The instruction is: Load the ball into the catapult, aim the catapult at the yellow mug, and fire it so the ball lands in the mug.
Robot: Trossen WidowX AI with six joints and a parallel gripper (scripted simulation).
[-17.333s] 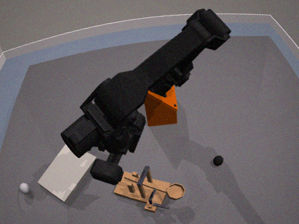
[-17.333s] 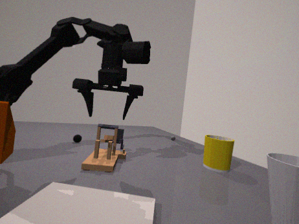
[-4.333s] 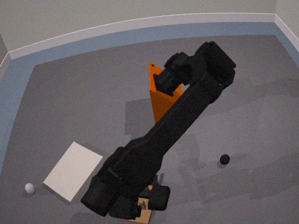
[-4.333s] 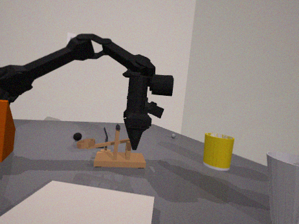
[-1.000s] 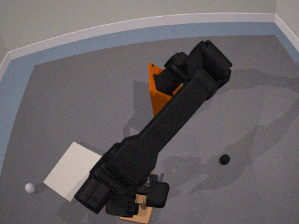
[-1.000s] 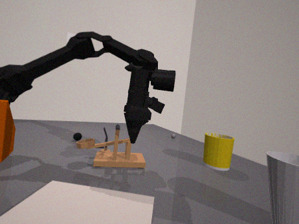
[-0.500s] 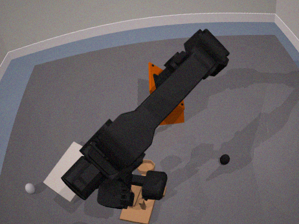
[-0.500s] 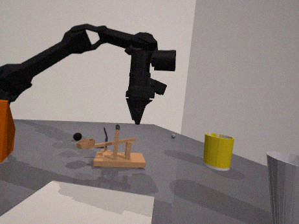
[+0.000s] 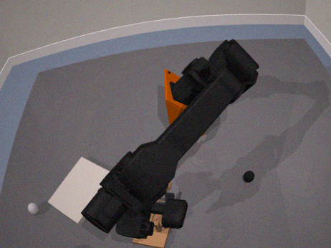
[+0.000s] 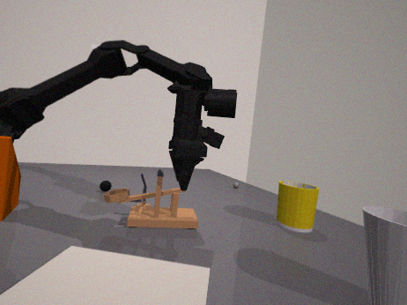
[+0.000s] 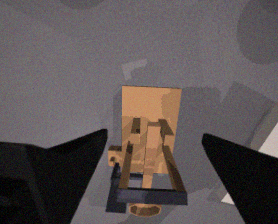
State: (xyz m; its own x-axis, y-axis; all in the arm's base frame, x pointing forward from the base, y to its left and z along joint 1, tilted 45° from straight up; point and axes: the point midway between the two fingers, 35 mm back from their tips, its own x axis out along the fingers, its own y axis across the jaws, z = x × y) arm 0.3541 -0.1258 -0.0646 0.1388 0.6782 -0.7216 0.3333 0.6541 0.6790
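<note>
The wooden catapult [image 9: 150,238] [image 10: 164,222] [image 11: 151,102] stands on the grey surface. Its throwing arm slopes, with the cup [image 10: 116,196] [image 11: 145,210] at the low end, on the side away from the mug. I see no ball in the cup, though its inside is only partly visible. The yellow mug [image 10: 297,207] stands upright to the right in the exterior view. My gripper [image 10: 184,189] [image 11: 154,135] points down, open and empty, over the raised end of the throwing arm. Its fingertips stand wide on either side of the catapult. In the top view the arm hides the fingers.
A black ball [image 9: 248,176] [image 10: 105,186] lies behind the catapult in the exterior view. A pale ball [image 9: 33,208] lies beyond the white slab [image 9: 77,188] [image 10: 106,276]. A small grey ball [image 10: 236,185] lies farther back. An orange block [image 9: 175,112] [image 10: 6,177] and a ribbed grey tumbler [image 10: 389,252] also stand here.
</note>
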